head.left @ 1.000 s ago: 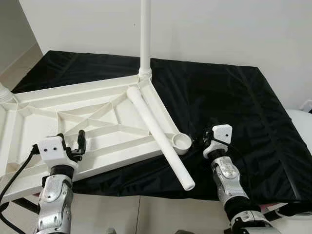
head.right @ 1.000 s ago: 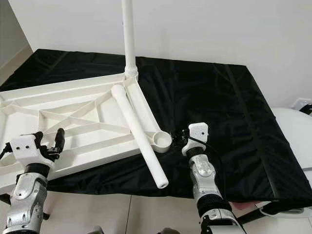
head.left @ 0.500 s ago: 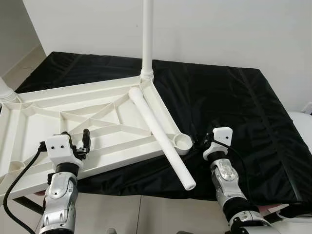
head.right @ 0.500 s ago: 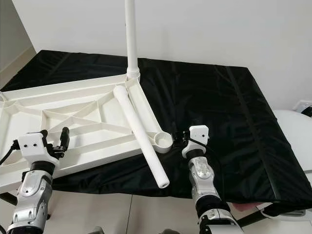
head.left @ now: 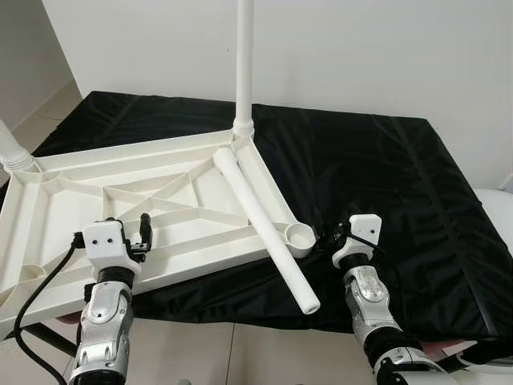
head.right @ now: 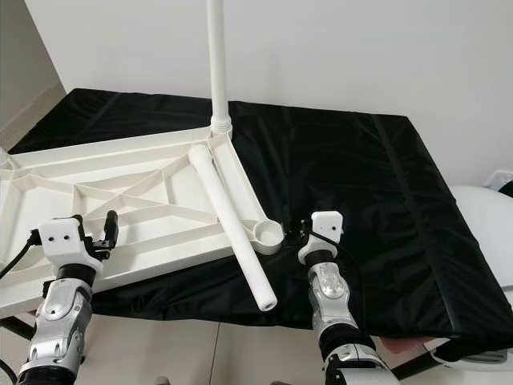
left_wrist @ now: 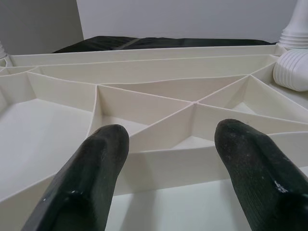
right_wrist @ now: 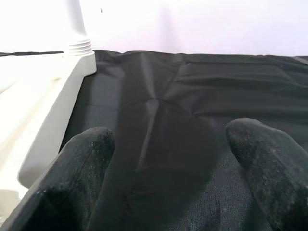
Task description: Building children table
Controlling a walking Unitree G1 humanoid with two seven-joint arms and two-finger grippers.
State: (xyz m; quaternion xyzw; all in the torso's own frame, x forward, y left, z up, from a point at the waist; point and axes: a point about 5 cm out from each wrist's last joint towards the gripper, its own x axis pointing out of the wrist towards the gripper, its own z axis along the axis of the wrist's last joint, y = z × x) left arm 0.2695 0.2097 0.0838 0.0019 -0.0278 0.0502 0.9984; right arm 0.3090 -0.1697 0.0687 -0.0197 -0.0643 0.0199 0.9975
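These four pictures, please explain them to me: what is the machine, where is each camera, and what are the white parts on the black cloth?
The machine is a humanoid robot with two silver arms. The two wide pictures come from cameras in its head, looking down. Each close picture comes from a wrist camera, looking between that gripper's two black fingers.

On the black cloth lies a white tabletop, upside down, its ribs showing. One leg stands upright in a far corner. A loose leg lies across the tabletop, beside an empty corner socket.

The left gripper is open over the tabletop's near edge. The right gripper is open next to the socket. Neither holds anything.
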